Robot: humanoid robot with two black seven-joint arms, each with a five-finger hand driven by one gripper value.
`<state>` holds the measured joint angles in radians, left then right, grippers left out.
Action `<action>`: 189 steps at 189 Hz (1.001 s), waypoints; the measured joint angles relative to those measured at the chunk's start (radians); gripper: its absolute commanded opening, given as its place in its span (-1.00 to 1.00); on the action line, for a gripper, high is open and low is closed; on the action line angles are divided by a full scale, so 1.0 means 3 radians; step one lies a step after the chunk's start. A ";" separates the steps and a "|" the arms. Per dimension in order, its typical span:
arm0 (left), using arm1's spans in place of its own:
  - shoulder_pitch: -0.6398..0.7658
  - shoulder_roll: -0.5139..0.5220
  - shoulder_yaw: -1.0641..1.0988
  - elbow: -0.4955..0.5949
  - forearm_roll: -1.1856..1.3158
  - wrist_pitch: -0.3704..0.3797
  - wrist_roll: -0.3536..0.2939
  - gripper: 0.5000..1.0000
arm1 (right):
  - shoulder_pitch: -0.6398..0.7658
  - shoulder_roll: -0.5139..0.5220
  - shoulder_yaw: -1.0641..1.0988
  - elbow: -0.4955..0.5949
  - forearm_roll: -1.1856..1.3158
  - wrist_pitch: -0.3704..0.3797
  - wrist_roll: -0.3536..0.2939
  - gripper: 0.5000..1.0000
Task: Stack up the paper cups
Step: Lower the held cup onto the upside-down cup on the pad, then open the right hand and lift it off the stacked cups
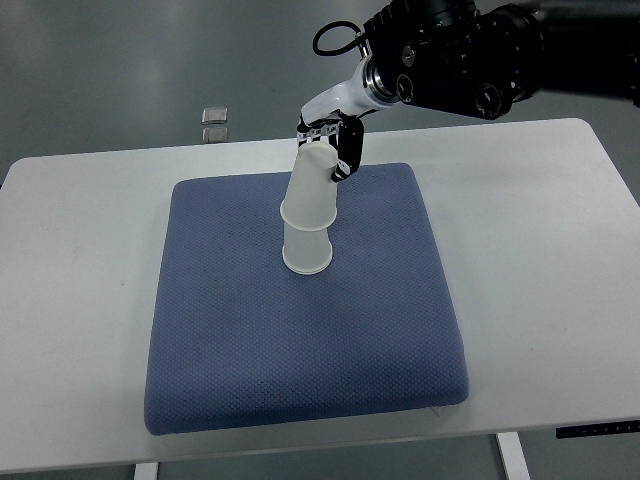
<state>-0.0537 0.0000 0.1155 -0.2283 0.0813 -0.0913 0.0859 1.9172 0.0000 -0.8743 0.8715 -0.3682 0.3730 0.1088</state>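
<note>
One white paper cup stands upside down on the blue cushion (300,330), and my right hand holds another above it. The upper cup (311,190) is tilted over the lower cup (307,250), covering its top. My right hand (333,145) comes in from the upper right and its fingers are curled around the upper cup's top end. The left arm is not in view.
The cushion lies on a white table (540,260). Two small square metal plates (214,123) lie on the grey floor beyond the table's far edge. A black cable loops above the right wrist (330,40).
</note>
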 measured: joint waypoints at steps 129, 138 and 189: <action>0.0000 0.0000 -0.0002 0.0010 0.0000 0.0003 0.0000 1.00 | -0.0313 0.0000 0.0000 -0.0029 -0.0050 -0.0089 0.0000 0.00; 0.0000 0.0000 -0.0002 0.0010 0.0000 0.0003 0.0000 1.00 | -0.0326 0.0000 0.0000 -0.0031 -0.0050 -0.0091 0.0000 0.04; 0.0000 0.0000 -0.0002 0.0015 0.0000 0.0003 0.0000 1.00 | -0.0483 0.0000 0.0121 -0.0065 -0.0043 -0.0171 0.0001 0.59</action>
<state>-0.0537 0.0000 0.1150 -0.2239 0.0813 -0.0905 0.0859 1.7724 -0.0001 -0.8380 0.8521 -0.3812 0.3216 0.1091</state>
